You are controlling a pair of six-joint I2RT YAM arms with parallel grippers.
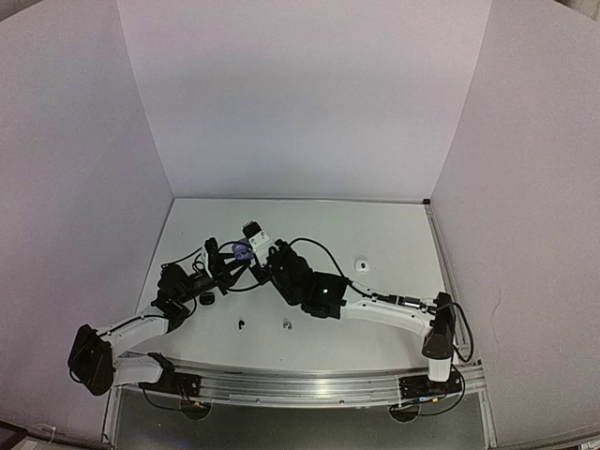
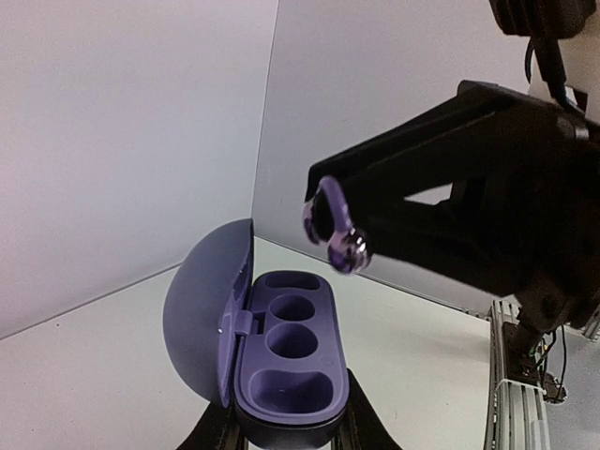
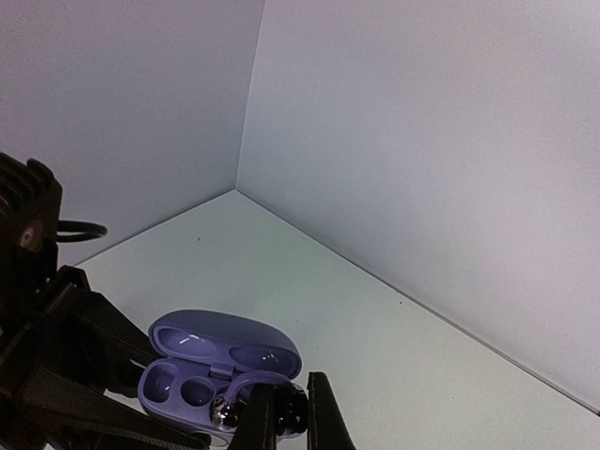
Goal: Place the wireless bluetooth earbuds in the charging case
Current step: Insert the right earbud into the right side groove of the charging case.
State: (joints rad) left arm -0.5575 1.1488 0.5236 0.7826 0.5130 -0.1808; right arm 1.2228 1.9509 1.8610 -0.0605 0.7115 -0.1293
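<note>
A purple charging case [image 2: 291,375] stands open, its lid [image 2: 202,319] swung to the left and its wells empty. My left gripper [image 2: 286,437] is shut on the case's lower body, a finger on each side. Just above the case hangs a purple clip-style earbud [image 2: 335,230] with a shiny ball end, and my right gripper [image 3: 291,424] is shut on it. In the right wrist view the earbud [image 3: 251,401] hovers over the near end of the case [image 3: 187,361]. From above, both grippers meet at the case [image 1: 242,251], left of the table's middle.
A small white case [image 1: 362,266] lies to the right on the table. A black round case [image 1: 207,299] sits by the left arm. A tiny black bud [image 1: 241,323] and a tiny greyish bud [image 1: 287,325] lie near the front. White walls enclose three sides.
</note>
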